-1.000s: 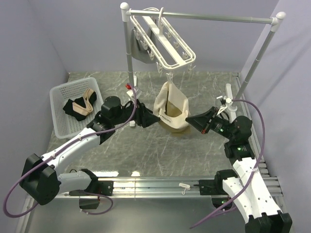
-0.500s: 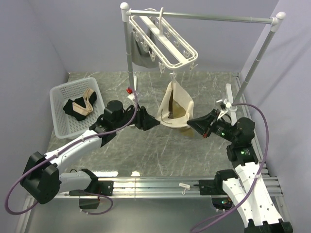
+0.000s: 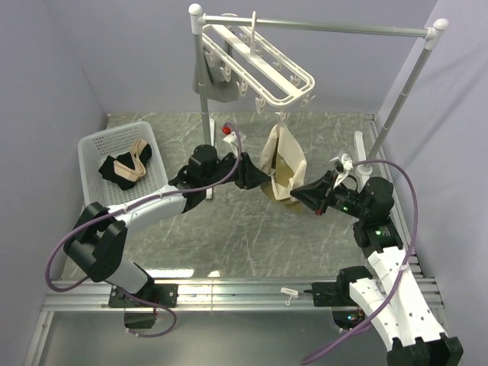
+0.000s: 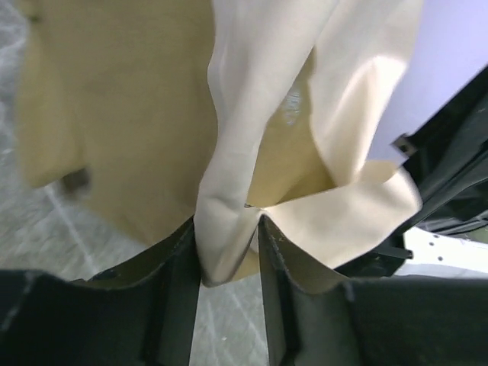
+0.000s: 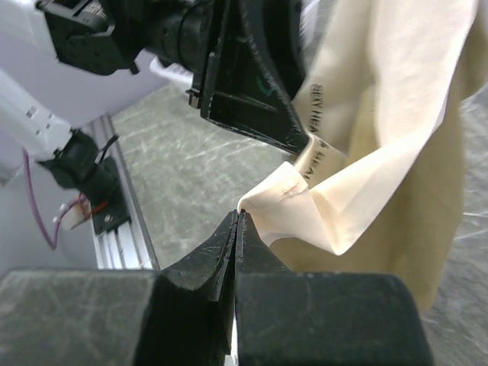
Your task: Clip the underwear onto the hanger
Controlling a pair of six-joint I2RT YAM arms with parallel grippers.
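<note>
The tan underwear (image 3: 286, 162) hangs folded from one clip under the white hanger (image 3: 255, 65), which hangs tilted on the metal rail. My left gripper (image 3: 258, 178) is at its left side; in the left wrist view its jaws (image 4: 227, 225) hold a thick pale fold of the underwear (image 4: 114, 114). My right gripper (image 3: 300, 194) is at its lower right; in the right wrist view the tips (image 5: 238, 213) are shut on a corner of the pale waistband (image 5: 290, 202), whose printed label shows above.
A silver rail stand (image 3: 343, 29) spans the back, its left pole (image 3: 204, 99) right behind my left arm. A grey garment (image 3: 217, 85) hangs from the hanger's far side. A white basket (image 3: 95, 152) holds black and beige cloths (image 3: 126, 166). A loose clip (image 3: 288, 292) lies on the near rail.
My left gripper moved right with the underwear. The underwear rose and bunched narrower under its clip. The hanger swung and tilted to the right.
</note>
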